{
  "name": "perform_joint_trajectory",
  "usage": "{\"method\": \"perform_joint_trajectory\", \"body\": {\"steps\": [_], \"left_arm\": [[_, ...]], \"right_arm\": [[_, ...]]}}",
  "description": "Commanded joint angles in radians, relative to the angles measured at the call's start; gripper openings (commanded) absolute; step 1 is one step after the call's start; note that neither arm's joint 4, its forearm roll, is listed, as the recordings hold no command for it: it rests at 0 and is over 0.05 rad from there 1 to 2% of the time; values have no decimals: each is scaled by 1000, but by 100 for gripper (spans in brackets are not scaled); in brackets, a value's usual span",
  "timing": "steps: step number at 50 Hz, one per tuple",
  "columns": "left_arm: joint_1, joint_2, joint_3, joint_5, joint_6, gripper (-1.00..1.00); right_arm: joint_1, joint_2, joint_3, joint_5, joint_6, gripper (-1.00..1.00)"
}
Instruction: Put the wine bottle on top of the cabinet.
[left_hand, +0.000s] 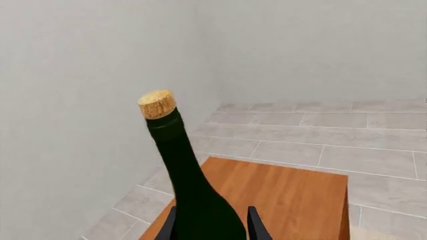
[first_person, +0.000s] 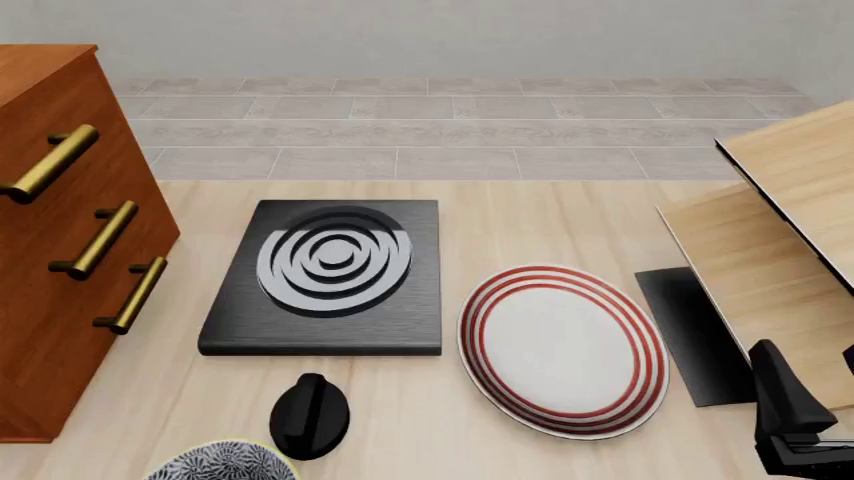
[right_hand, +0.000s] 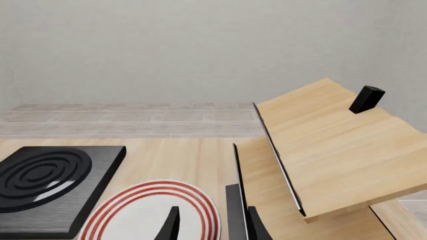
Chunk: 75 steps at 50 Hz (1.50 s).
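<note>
wine bottle (left_hand: 190, 185) in left claw (left_hand: 212, 226), cork tilted off upright above cabinet (left_hand: 293, 200)

Wine bottle (left_hand: 193, 195) base, perhaps label, cropped

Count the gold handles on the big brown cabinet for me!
3. On the cabinet front in the front view: the top handle, the middle handle below it, and the bottom handle, nearest the table. None seems hidden.

one wine bottle (left_hand: 193, 195); one cabinet (first_person: 54, 260), three handles (first_person: 94, 240); one plate (first_person: 563, 350)
</note>
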Motion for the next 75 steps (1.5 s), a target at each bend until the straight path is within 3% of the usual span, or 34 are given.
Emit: {"method": "perform_joint_trajectory", "body": {"steps": [1,14,39,63,75], "left_arm": [[-10,-42,-15,48,-7,100],[-9,-99,-84,131,-35,100],[-2,-171,-122,207,-75,100],[-69,-385,-90,359,-159,100],[-146,-571,8,452,-210,100]], "right_arm": [[0,0,0,0,0,100],[0,0,0,0,0,100],[0,0,0,0,0,100],[0,0,0,0,0,100],[0,0,0,0,0,100]]}}
